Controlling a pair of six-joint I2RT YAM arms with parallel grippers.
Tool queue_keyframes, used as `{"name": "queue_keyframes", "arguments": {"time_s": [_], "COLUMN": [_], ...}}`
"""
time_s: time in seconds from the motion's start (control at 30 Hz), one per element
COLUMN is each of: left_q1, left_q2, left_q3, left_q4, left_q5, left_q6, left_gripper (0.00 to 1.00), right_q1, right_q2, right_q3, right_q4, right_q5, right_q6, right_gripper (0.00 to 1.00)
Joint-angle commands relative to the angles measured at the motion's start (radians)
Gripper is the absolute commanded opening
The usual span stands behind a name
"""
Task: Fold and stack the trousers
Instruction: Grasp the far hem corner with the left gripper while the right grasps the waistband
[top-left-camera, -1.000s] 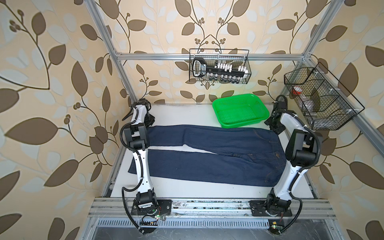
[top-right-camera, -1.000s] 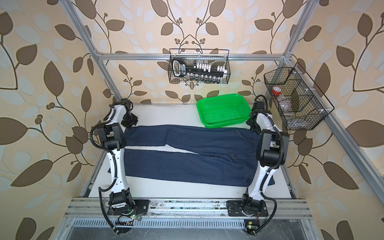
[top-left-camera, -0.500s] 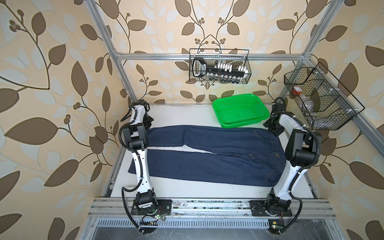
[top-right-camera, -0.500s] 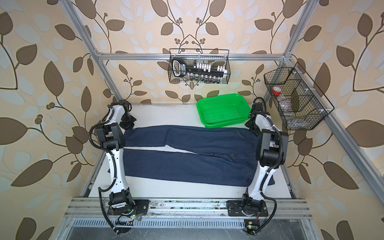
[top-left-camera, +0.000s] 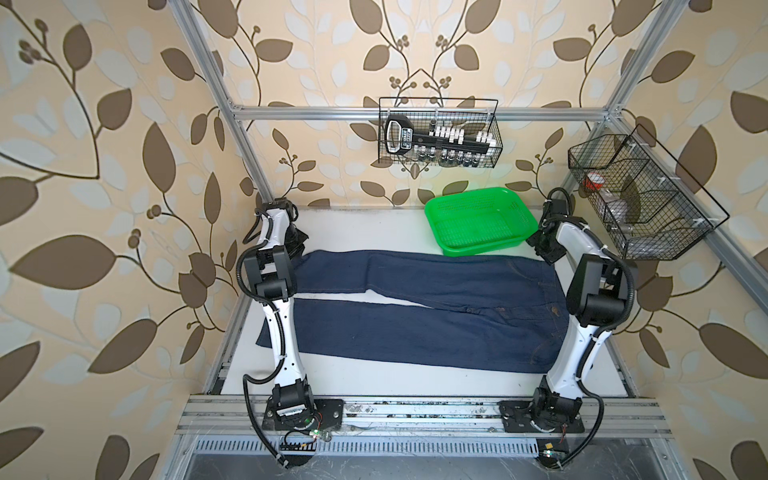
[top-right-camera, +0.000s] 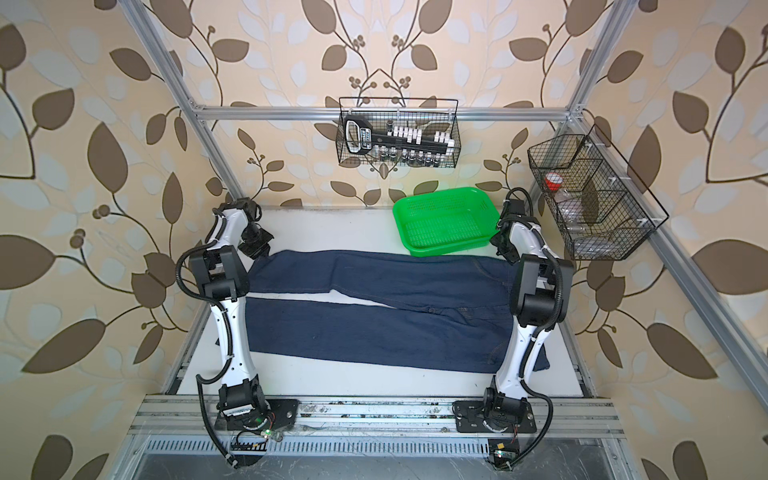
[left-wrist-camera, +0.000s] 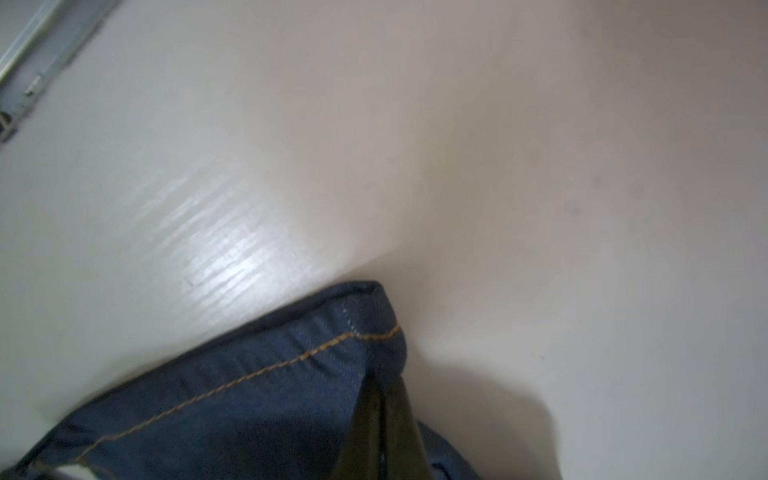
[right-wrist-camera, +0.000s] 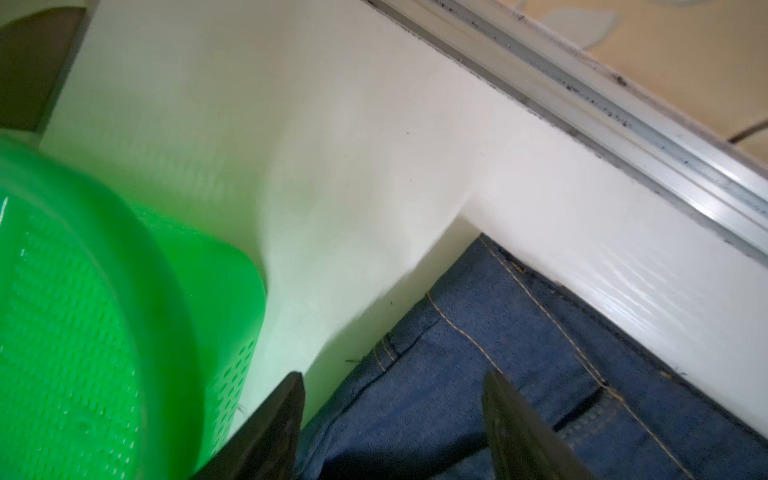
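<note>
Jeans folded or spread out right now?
Spread: the dark navy denim jeans lie full length on the white tabletop, both legs flat, side by side, bare table showing between them.

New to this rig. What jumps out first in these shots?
The trousers dominate: dark denim spread flat across the white table, legs pointing left, waist right. A bright green basket sits at the back right, behind them. The left gripper has its jaws shut on a hem corner; the right gripper hangs open over the waistband corner.
</note>
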Motion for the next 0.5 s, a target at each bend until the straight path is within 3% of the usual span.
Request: {"name": "queue_keyframes", "arguments": {"time_s": [0.0, 0.47], "left_q1": [-0.002, -0.014], "left_q2": [-0.184, -0.402], "left_q3": [-0.043, -0.183], "left_q4": [0.022, 0.078], "left_q5": [0.06, 0.114], "left_q6": [-0.021, -0.031], "left_gripper": [0.0, 0.0], "right_q1": [0.0, 0.019], "right_q2": [0.065, 0.258], "right_q3": [0.043, 0.193], "right_q4": [-0.056, -0.227], "right_q5": [-0.015, 0.036], "right_q6": [0.047, 0.108], "right_gripper": [0.68, 0.56]}}
